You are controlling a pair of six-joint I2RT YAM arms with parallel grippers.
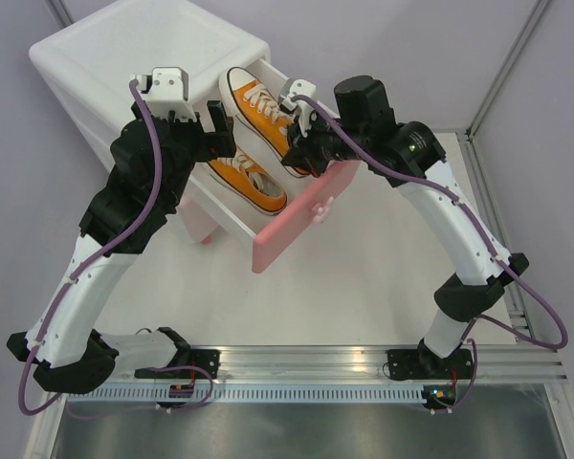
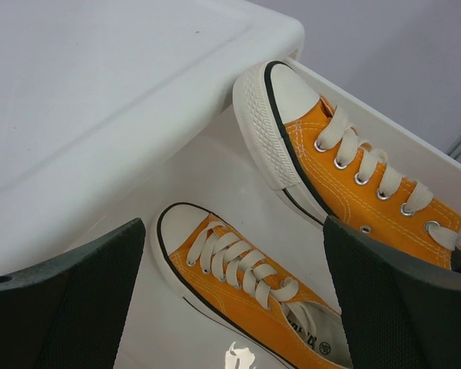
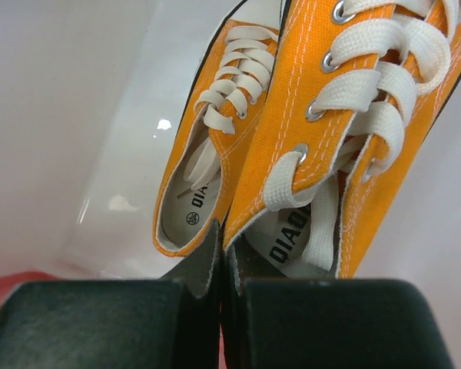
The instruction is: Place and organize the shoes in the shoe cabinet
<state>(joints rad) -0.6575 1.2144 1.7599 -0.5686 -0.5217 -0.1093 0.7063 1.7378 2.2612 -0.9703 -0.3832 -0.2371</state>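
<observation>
Saw right tool [image 1: 301,161] pinched on heel collar of orange shoe [image 1: 258,103], toe against cabinet [image 1: 124,57] edge, upper centre. Saw left tool [image 1: 216,122] wide open above second orange shoe [image 1: 251,184], flat in pulled-out drawer [image 1: 297,225].

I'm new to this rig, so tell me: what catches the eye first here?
The cabinet at far left has its pink-fronted drawer open. In it, the right gripper is shut on the collar of one orange sneaker, tilted with its toe up at the cabinet's edge. The left gripper hangs open over a second sneaker lying flat.
</observation>
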